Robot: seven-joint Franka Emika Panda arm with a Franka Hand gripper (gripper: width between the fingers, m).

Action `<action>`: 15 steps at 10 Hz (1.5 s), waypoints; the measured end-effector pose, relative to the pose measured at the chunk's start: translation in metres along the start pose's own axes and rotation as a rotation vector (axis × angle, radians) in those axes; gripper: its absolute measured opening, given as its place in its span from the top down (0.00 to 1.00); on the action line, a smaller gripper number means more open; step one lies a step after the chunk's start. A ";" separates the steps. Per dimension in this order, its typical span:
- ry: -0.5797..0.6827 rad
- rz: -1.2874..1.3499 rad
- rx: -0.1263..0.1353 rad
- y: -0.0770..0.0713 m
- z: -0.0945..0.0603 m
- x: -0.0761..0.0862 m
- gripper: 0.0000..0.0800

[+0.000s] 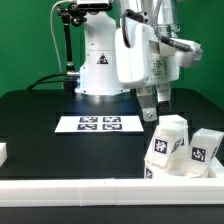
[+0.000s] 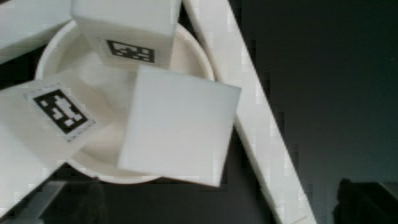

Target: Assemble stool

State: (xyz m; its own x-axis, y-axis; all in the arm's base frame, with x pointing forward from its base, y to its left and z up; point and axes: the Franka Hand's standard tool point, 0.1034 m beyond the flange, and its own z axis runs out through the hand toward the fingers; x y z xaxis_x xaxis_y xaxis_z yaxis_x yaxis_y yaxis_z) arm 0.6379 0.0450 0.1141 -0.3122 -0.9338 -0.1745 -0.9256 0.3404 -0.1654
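Desk [image 1: 40, 110]: black top, wide and bare across the middle and toward the exterior view's left, so that is where the open room lies.
Border rail [image 1: 70, 190]: long white rail along the near edge of the desk, closing that side in; in the wrist view another white rail [image 2: 249, 110] runs slantwise past the stool parts.
Arm: white, standing at the far edge of the desk and reaching down toward the near corner on the exterior view's right.
Marker board [image 1: 100, 124]: flat white sheet lying mid-desk with four black-and-white square tags; no readable words on it.
Seat [image 2: 125, 110]: round white disc, seen in the wrist view tucked among the leg blocks by the rail.
Legs [image 1: 172, 148]: white blocks crowded into the near corner on the exterior view's right, close against the rail, touching or leaning on one another; little room between them.
Tags [image 1: 161, 148]: square black-and-white patterns on the blocks, no letters to read.
Fingers [image 1: 157, 104]: silver, hanging just above the leg blocks; how far they are spread I cannot tell, and nothing shows in them.
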 end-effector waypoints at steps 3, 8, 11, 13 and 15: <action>0.031 -0.374 -0.063 0.005 0.002 -0.001 0.19; 0.033 -0.892 -0.080 0.007 0.004 -0.004 0.19; 0.026 -1.095 -0.085 0.007 0.004 -0.004 0.19; 0.021 -1.358 -0.095 0.008 0.004 -0.005 0.19; 0.019 -1.538 -0.097 0.007 0.003 -0.012 0.19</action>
State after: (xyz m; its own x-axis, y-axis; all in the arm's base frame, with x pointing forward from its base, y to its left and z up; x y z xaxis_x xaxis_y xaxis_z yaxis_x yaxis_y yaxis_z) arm 0.6359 0.0585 0.1125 0.9239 -0.3657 0.1123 -0.3548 -0.9289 -0.1060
